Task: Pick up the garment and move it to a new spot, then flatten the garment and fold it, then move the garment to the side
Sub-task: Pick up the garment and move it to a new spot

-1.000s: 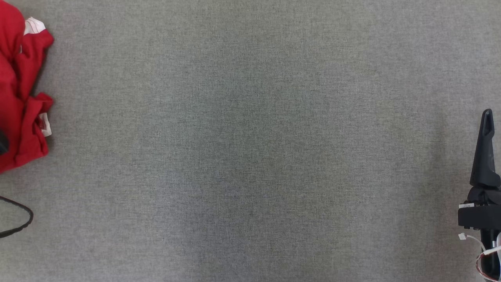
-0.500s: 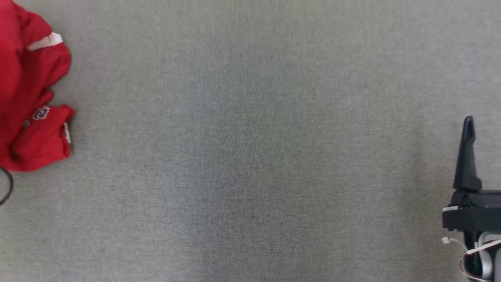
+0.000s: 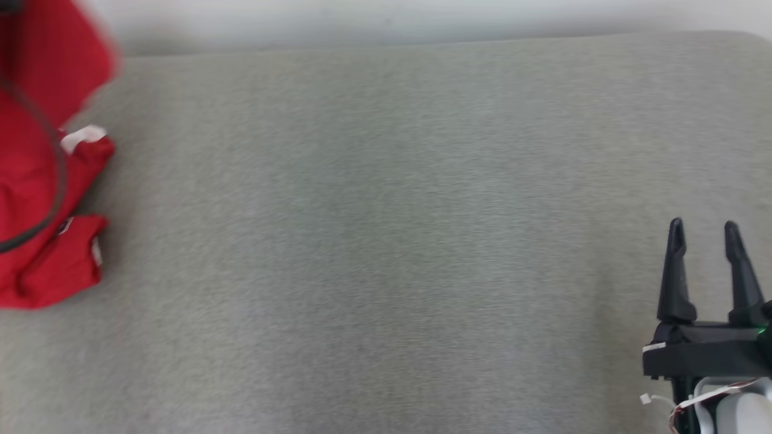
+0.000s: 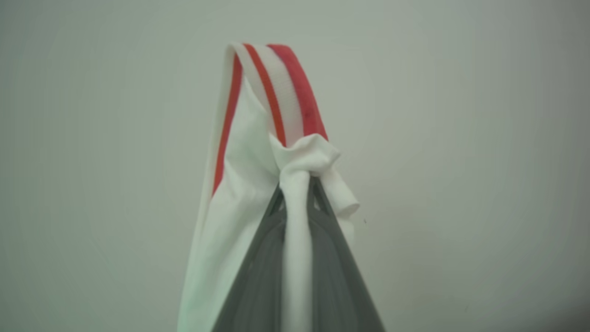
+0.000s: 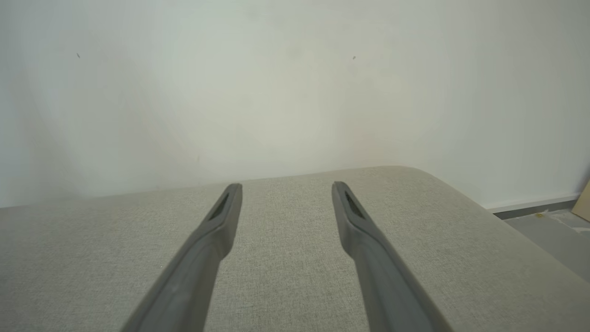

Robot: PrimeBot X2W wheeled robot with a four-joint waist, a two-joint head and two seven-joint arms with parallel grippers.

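Note:
The garment is red with white trim and hangs bunched at the far left of the head view, its lower folds resting on the grey surface. In the left wrist view my left gripper is shut on a white, red-striped edge of the garment, which stands up above the fingertips against the pale wall. My right gripper is open at the lower right, far from the garment. Its two fingers point along the bare surface with nothing between them.
A dark cable loops across the garment in the head view. The padded surface ends at a pale wall at the back. In the right wrist view its rounded right corner drops to the floor.
The head camera has tilted up, bringing the surface's far edge and the wall into view. My left gripper shut on the garment's edge, and the garment's top has risen.

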